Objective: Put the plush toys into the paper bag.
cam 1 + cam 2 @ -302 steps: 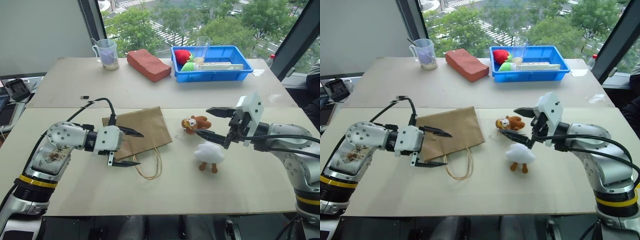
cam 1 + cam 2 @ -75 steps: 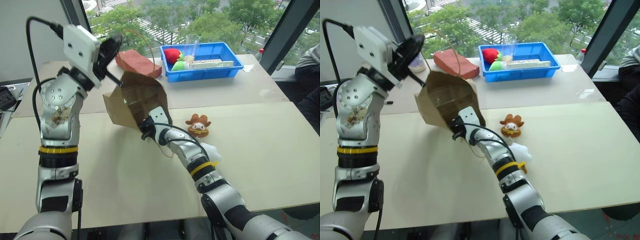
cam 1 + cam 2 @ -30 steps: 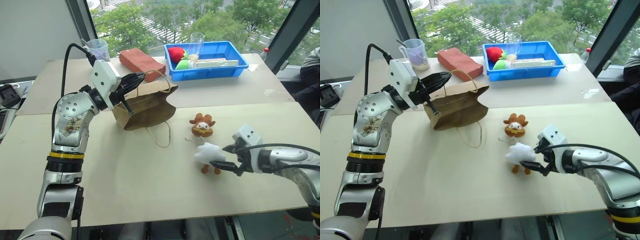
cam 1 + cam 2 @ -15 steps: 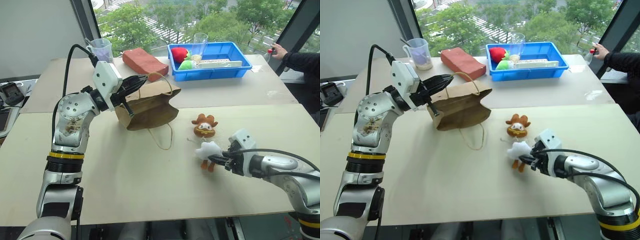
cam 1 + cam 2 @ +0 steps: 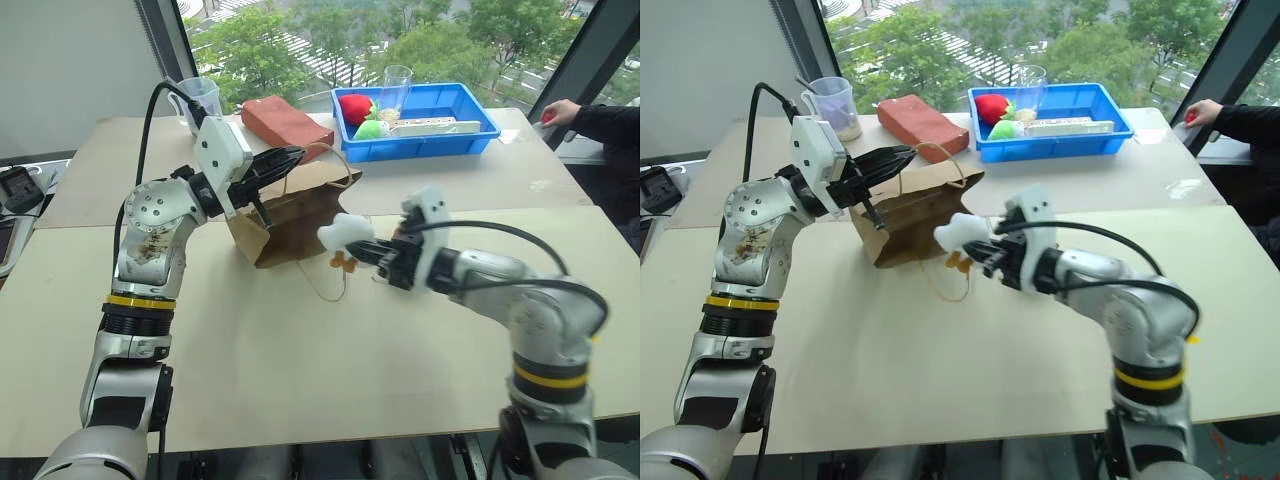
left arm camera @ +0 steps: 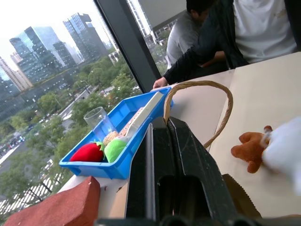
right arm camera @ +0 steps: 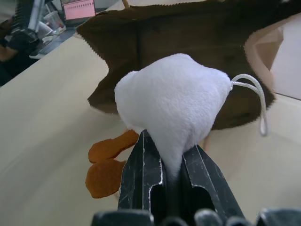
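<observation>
Your paper bag is the biggest thing to manage: it sits propped on the table with its mouth facing the right arm, and it looks thin, light and floppy, so expect the opening to sag or fold if you push on it. The left gripper has its fingers pressed together above the bag's top edge on one loop handle; that looks like a pinch on the handle, not the rim. The other handle lies slack on the table below the mouth, so watch that it doesn't catch. The white plush toy is up in the air just in front of the bag mouth, pinched by the right gripper, whose fingers squeeze into its lower body with the orange feet dangling to one side. It reads as soft, very light and squashy, not fragile, so a firm pinch through the stuffing is fine; a grip on fluff alone could slip. Its thin white string loop hangs loose and may snag on the serrated bag edge. You can see the brown toy on the table from the left wrist right now.
</observation>
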Controlling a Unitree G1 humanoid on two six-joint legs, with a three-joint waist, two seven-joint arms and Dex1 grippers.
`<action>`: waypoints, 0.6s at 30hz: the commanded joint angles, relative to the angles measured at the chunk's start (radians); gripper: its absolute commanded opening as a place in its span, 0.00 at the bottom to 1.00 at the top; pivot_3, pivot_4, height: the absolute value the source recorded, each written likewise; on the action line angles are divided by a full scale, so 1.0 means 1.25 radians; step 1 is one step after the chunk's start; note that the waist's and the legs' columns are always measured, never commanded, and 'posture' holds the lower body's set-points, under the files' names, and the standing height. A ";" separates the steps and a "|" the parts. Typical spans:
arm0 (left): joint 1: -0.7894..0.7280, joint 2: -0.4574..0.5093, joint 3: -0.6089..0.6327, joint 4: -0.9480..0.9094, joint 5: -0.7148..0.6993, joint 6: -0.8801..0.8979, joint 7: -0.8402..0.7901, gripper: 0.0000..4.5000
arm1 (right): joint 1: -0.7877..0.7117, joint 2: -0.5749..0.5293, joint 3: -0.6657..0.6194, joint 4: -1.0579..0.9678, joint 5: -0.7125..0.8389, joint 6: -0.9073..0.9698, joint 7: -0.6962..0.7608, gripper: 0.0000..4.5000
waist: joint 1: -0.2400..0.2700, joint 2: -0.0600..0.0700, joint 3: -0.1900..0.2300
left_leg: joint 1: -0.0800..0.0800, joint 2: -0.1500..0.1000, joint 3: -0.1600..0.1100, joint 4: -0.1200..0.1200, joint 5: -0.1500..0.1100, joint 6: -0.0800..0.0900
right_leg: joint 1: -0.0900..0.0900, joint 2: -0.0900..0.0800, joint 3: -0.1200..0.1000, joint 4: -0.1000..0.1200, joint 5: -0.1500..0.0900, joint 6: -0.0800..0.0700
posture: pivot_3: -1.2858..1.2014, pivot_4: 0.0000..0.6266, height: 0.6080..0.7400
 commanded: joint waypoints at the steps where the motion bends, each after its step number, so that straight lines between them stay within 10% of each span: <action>1: -0.028 -0.009 0.003 -0.015 -0.006 -0.011 0.005 0.00 | -0.040 0.035 0.052 0.094 -0.074 -0.098 -0.018 0.00 | -0.002 0.000 0.000 | 0.000 0.000 0.000 0.000 0.000 0.000 | 0.000 0.000 0.000 0.000 0.000 0.000 | 0.52 0.24 1.00; 13: -0.029 -0.024 0.005 -0.027 -0.003 -0.004 0.017 0.00 | -0.226 0.272 0.147 0.573 -0.266 -0.432 0.001 0.00 | -0.039 0.001 0.000 | 0.004 0.000 -0.001 -0.006 0.002 -0.003 | -0.001 0.001 0.000 0.003 0.000 0.000 | 0.52 0.24 1.00; 18: -0.017 -0.012 0.010 -0.043 -0.004 0.000 0.022 0.00 | -0.224 0.286 0.143 0.599 -0.286 -0.478 0.038 0.44 | -0.041 0.001 0.000 | 0.003 0.000 -0.003 -0.006 0.002 -0.003 | -0.002 0.000 0.000 0.002 0.000 0.000 | 0.52 0.24 1.00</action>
